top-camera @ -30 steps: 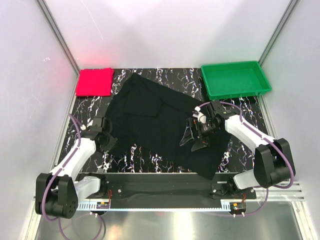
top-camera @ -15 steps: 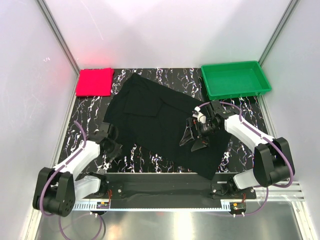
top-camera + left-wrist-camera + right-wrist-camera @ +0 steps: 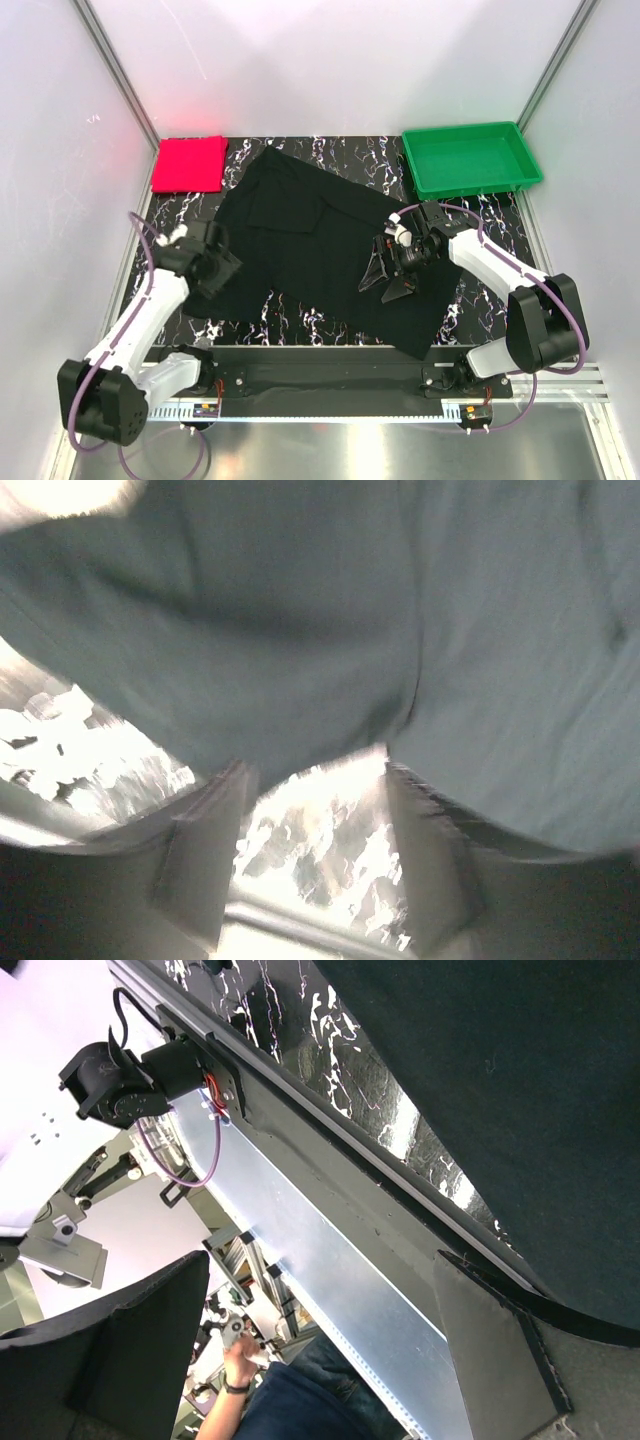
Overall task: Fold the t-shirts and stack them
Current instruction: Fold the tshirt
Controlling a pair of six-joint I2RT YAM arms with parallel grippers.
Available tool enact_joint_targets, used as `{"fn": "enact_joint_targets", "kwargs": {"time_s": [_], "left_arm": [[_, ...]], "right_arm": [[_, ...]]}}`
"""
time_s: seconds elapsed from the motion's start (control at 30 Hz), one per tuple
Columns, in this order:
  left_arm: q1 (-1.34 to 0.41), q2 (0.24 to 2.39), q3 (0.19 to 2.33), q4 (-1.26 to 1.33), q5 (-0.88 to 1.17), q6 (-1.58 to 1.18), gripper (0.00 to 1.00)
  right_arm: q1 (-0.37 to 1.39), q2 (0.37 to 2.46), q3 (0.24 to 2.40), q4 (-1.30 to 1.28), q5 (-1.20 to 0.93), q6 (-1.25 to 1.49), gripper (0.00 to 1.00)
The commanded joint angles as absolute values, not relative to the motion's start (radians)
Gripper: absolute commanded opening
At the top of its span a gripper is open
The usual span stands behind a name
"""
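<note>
A black t-shirt [image 3: 320, 250] lies spread flat across the middle of the marbled table. At the back left corner a red t-shirt [image 3: 190, 165] rests folded into a square. My left gripper [image 3: 217, 271] hovers at the black shirt's near left edge. In the left wrist view that gripper [image 3: 318, 815] is open, marble shows between its fingers [image 3: 205, 855], and the black cloth [image 3: 300, 630] lies just beyond the tips. My right gripper [image 3: 388, 280] hangs over the shirt's right half, tilted toward the near edge. In the right wrist view it [image 3: 320, 1335] is wide open and empty.
A green plastic tray [image 3: 520, 160] stands at the back right corner. White walls with metal posts close in the table on three sides. The metal rail [image 3: 330, 1240] along the near edge shows in the right wrist view, with a person beyond it.
My left gripper was shut at the black shirt's near left edge, drew it toward the near left, then opened and rose back. The right arm stayed still.
</note>
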State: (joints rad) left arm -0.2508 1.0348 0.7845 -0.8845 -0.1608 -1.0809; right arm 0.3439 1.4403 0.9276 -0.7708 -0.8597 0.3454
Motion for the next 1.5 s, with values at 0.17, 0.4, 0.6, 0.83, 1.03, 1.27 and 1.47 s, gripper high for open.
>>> {"fn": "enact_joint_targets", "kwargs": {"time_s": [0.17,0.4,0.6,0.83,1.03,1.27,1.47], "left_arm": [[0.041,1.078,0.841,-0.894,-0.284,-0.634,0.67],[0.325,1.086,0.779,-0.927,-0.200,-0.689,0.57],[0.363,1.114,0.743,-0.945,-0.141,-0.830,0.56],[0.373,1.170,0.701,-0.870,-0.052,-0.830,0.62],[0.373,1.232,0.657,-0.801,-0.061,-0.839,0.60],[0.394,1.246,0.653,-0.718,-0.103,-0.805,0.35],[0.480,1.204,0.663,-0.666,-0.114,-0.752,0.00]], "right_arm": [[0.345,1.431,0.943,-0.753,-0.908,0.345,1.00],[0.432,1.457,0.963,-0.775,-0.841,0.354,0.91],[0.442,1.480,0.979,-0.776,-0.825,0.351,0.91],[0.449,1.482,0.976,-0.773,-0.793,0.357,0.93],[0.482,1.474,0.977,-0.799,-0.660,0.370,0.91],[0.511,1.477,0.968,-0.867,-0.479,0.371,0.78],[0.558,1.479,0.971,-0.885,-0.378,0.368,0.75]]}}
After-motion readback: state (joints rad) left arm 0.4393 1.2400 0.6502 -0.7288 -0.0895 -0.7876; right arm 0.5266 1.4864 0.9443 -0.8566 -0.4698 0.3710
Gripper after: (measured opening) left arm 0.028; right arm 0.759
